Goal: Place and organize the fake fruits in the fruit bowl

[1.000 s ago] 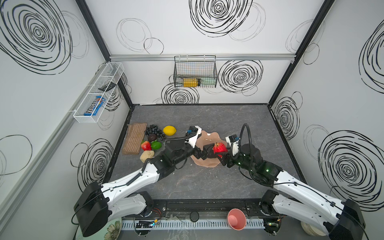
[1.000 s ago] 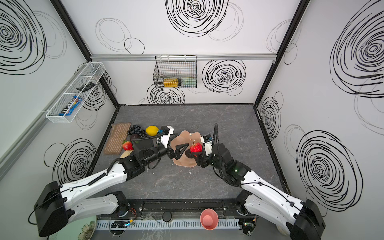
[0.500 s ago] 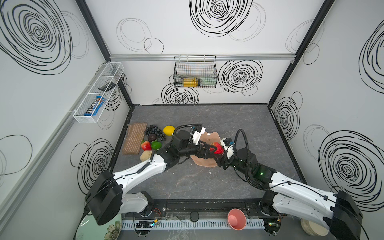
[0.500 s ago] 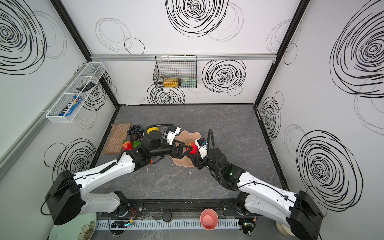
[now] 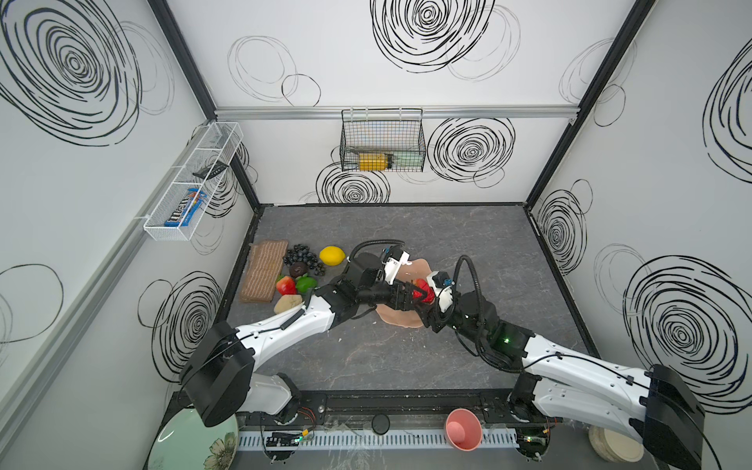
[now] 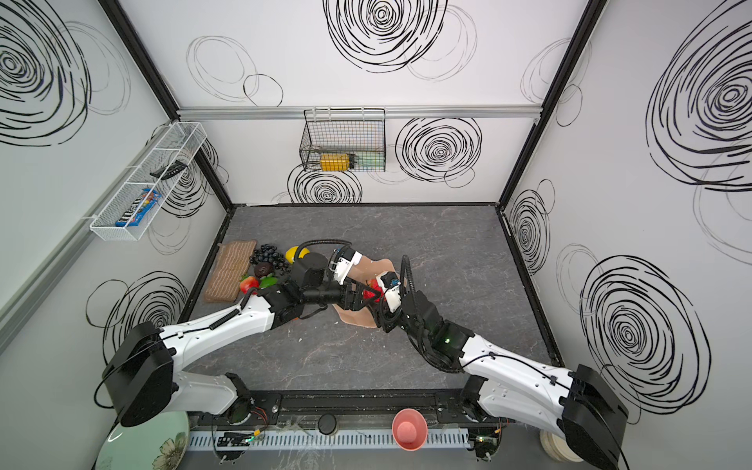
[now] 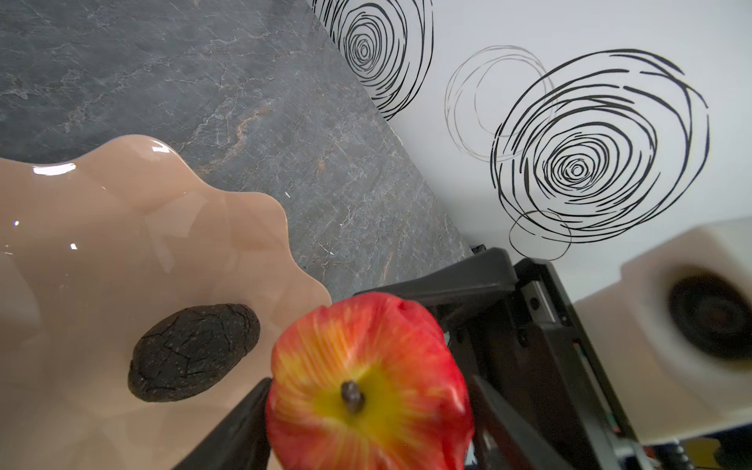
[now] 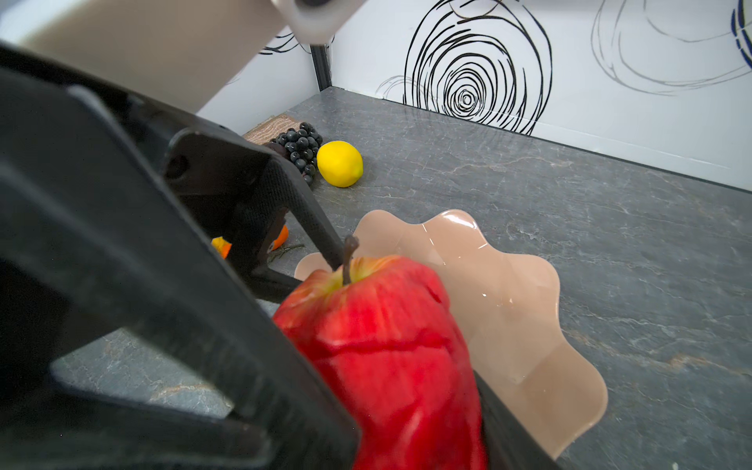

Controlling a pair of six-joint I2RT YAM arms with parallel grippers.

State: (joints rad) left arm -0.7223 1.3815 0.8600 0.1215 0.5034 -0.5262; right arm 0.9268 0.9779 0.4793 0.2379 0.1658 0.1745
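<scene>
**Red apple** (image 5: 422, 288): off the table, held in the air above the fruit bowl (image 8: 521, 309), by the rim on the right arm's side. Stem up, skin creased across the middle.

**Right gripper** (image 8: 390, 366): jaws clamped on the apple, one finger on each flank.

**Left gripper** (image 7: 370, 380): extends in from the left. Jaws parted, a finger close against each side of the same apple; whether they press it cannot be told. Both grippers crowd together over the bowl.

**Fruit bowl**: peach-pink, glossy, scalloped rim, flat on the grey table (image 5: 468, 244) near its middle. A dark avocado (image 7: 194, 352) lies inside, apart from the rim.

**Rim and room**: the lobes facing the back and right walls are uncovered, with bare tabletop running from them to both walls. The bowl's left part sits under the left arm in both top views. A wide bare strip lies between the bowl and the front rail, crossed above by both forearms.

**Other fruit**: grouped at the table's left edge, well apart from the bowl.
- Black grape bunch (image 5: 303, 258), with the lemon (image 5: 332, 256) just beside it.
- A dark round fruit (image 5: 298, 269), a red fruit (image 5: 286, 285) and a green lime (image 5: 305, 283).
- The beige pear (image 5: 288, 303), nearer the front.
- Two small orange fruits (image 8: 280, 238), partly hidden behind the left gripper's finger in the right wrist view.

**Woven mat** (image 5: 262, 270): along the left wall, just beside the group.

**Pink cup** (image 5: 463, 429): at the front rail.
</scene>
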